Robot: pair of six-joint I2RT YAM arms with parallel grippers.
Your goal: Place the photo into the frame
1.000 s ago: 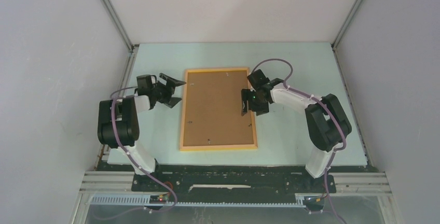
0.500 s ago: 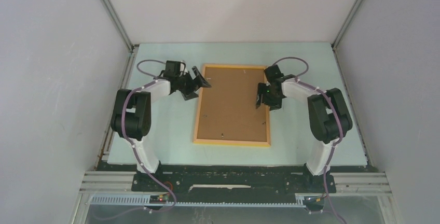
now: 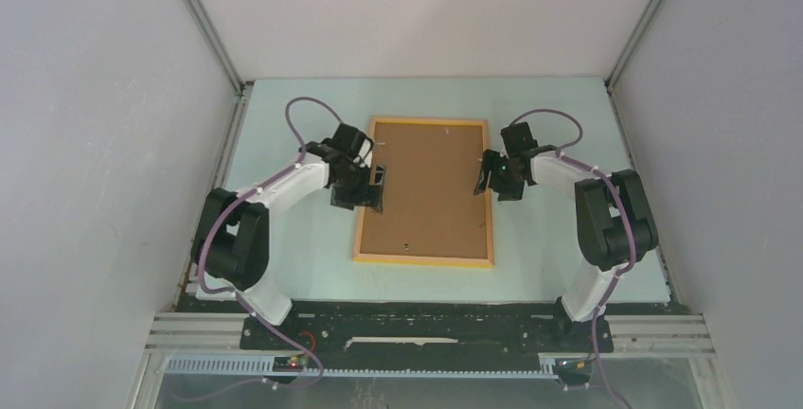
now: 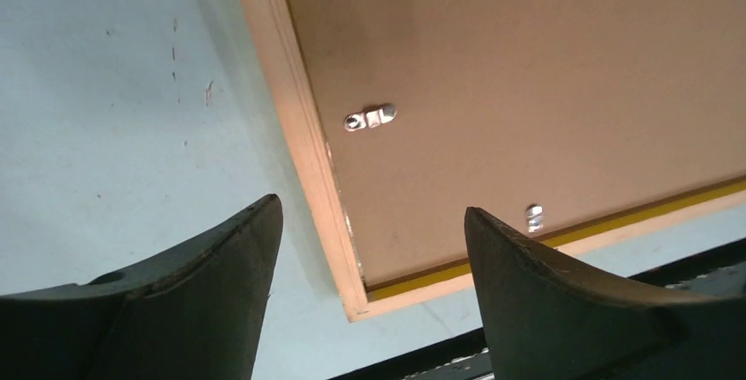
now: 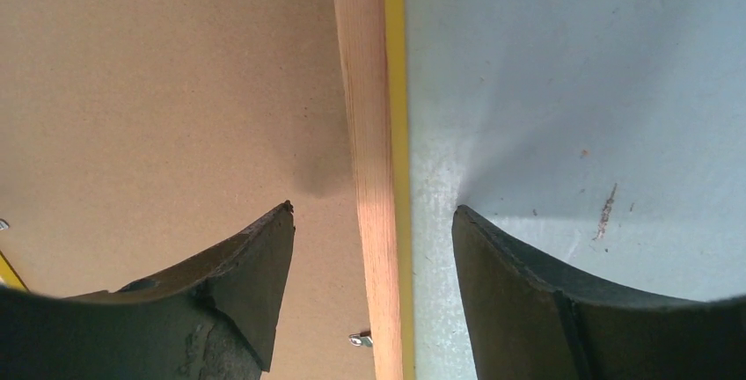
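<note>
Orange-yellow wooden picture frame [image 3: 423, 260] lies flat about midway between the left and right edges of the pale green tabletop [image 3: 284, 248]. A brown fibreboard backing sheet [image 3: 428, 189] faces up inside it. We see the left gripper [image 3: 369, 189] over the frame's left rail, its jaws spread wide, with the rail passing between them. The right gripper [image 3: 487, 174] is over the right rail, jaws spread the same way around it. Neither touches the wood. A small metal clip [image 4: 369, 119] sits on the backing just beside the left rail.
</note>
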